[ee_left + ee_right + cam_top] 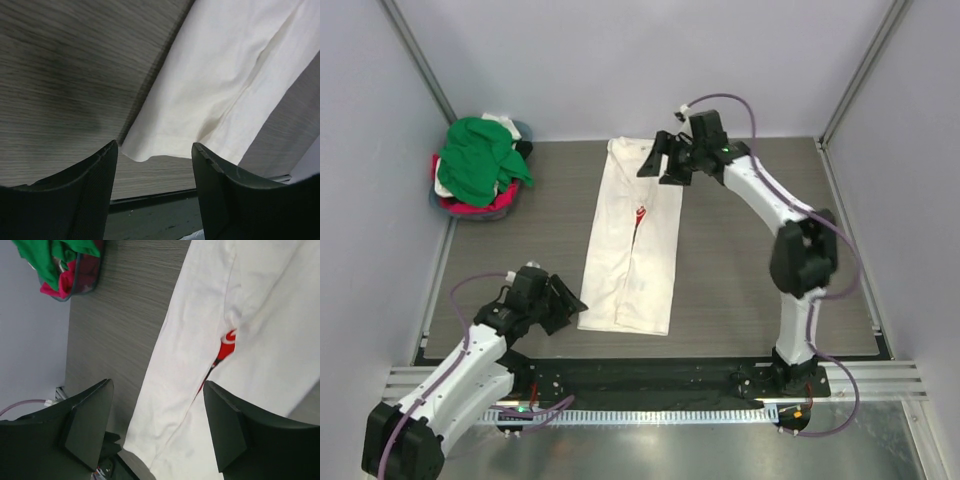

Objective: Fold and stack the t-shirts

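One grey wood-grain bench (750,290) carries everything. On its middle lies the cream-white tee (632,250), already folded lengthwise into a narrow strip. Its long axis runs from the far edge of the bench toward the arms, leaning a little leftward as it comes near. A pile of other tees (480,170), green on top with pink-red and white beneath, sits well apart in the far left corner.

The right pincer (658,168) hangs over the far end of the strip, toward its right corner. Its jaws stand wide apart with nothing between them. The left pincer (570,303) sits low just beside the near left corner, the hem lying directly ahead of its fingers. It too is spread and has hold of nothing.

So each arm is nearer one end, right to far and left to near. Judged from that, the next fold probably goes across the long axis, bringing one end over the other.

A sliver of red print (640,213) peeks from the centre seam.
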Controlling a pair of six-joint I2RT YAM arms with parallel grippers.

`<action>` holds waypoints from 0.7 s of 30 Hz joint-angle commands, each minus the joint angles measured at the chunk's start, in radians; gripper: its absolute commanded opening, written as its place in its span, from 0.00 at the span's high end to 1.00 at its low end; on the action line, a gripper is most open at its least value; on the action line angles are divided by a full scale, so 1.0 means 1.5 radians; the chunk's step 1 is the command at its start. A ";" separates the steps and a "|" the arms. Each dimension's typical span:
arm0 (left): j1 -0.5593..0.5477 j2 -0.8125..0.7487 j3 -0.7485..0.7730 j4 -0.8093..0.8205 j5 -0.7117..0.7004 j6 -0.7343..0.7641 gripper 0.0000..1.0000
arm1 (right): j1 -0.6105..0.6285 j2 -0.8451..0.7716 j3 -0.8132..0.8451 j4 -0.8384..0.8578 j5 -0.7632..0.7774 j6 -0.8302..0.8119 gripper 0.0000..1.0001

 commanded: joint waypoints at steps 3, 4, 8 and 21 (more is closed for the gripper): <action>-0.015 0.012 -0.039 0.073 0.004 -0.028 0.45 | 0.035 -0.307 -0.343 -0.024 0.161 0.032 0.22; -0.018 0.013 -0.044 0.079 0.003 -0.031 0.46 | 0.041 -0.334 -0.386 -0.025 0.163 0.041 0.23; -0.040 0.003 -0.077 0.084 -0.010 -0.047 0.51 | 0.094 -0.456 -0.564 -0.032 0.191 0.090 0.24; -0.069 -0.005 -0.129 0.104 -0.038 -0.080 1.00 | 0.259 -0.624 -0.899 0.084 0.234 0.265 0.27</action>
